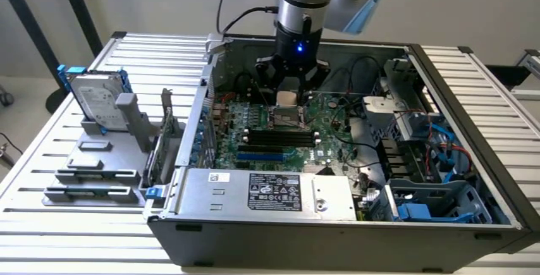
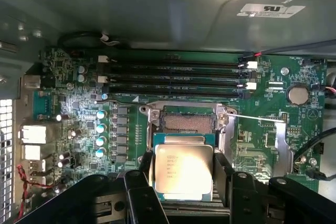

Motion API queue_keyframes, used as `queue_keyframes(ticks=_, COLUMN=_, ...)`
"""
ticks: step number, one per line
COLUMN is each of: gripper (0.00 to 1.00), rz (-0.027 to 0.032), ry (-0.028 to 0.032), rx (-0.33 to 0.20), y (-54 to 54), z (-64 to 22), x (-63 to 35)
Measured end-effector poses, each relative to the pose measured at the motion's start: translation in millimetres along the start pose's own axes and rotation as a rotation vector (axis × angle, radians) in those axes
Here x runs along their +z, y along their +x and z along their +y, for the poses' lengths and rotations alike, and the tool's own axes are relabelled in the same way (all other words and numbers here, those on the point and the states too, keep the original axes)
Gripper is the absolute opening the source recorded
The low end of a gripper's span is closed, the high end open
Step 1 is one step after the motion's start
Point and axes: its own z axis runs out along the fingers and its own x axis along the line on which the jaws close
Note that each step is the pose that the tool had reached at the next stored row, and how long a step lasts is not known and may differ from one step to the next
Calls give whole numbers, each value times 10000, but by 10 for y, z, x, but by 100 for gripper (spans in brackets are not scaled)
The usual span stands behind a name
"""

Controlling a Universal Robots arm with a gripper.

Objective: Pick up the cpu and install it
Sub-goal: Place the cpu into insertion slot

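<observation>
Pickup looks done: the black two-fingered hand is clamped on the cpu, a small square chip with a silver-grey metal top, gripped by two opposite edges. The chip hangs just above the open metal-framed socket on the green motherboard. It is not yet seated, so installing it remains. The open grey computer case lies on a pale slatted metal worktop before a plain light wall.
</observation>
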Motion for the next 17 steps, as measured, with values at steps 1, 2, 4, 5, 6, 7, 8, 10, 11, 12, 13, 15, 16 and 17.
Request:
queue_keyframes(ticks=1, gripper=55, rz=1, ry=1, rx=3, y=-2, z=-1, x=18)
queue_keyframes(ticks=2, gripper=55, rz=1, ry=1, rx=6, y=-5, z=-2, x=36)
queue_keyframes(ticks=4, gripper=55, rz=-1, ry=-1, rx=13, y=-15, z=-4, x=73)
queue_keyframes(ticks=5, gripper=55, rz=-1, ry=0, rx=17, y=-22, z=-5, x=91)
queue_keyframes(ticks=6, gripper=55, rz=-1, ry=0, rx=25, y=-26, z=-5, x=109)
queue_keyframes(ticks=7, gripper=55, rz=-3, ry=-1, rx=53, y=-26, z=0, x=124)
queue_keyframes(ticks=8, gripper=55, rz=-6, ry=-2, rx=130, y=-26, z=1, x=127)
queue_keyframes(ticks=10, gripper=55, rz=-23, ry=-11, rx=470, y=-27, z=1, x=128)
queue_keyframes(ticks=11, gripper=55, rz=-34, ry=-18, rx=662, y=-27, z=2, x=129)
queue_keyframes(ticks=12, gripper=55, rz=-43, ry=-24, rx=836, y=-27, z=2, x=130)
queue_keyframes(ticks=13, gripper=55, rz=-52, ry=-30, rx=1015, y=-27, z=2, x=130)
queue_keyframes(ticks=15, gripper=55, rz=-72, ry=-40, rx=1391, y=-27, z=1, x=131)
queue_keyframes(ticks=16, gripper=55, rz=-81, ry=-46, rx=1565, y=-27, z=1, x=131)
queue_keyframes(ticks=17, gripper=55, rz=-90, ry=-51, rx=1744, y=-27, z=2, x=132)
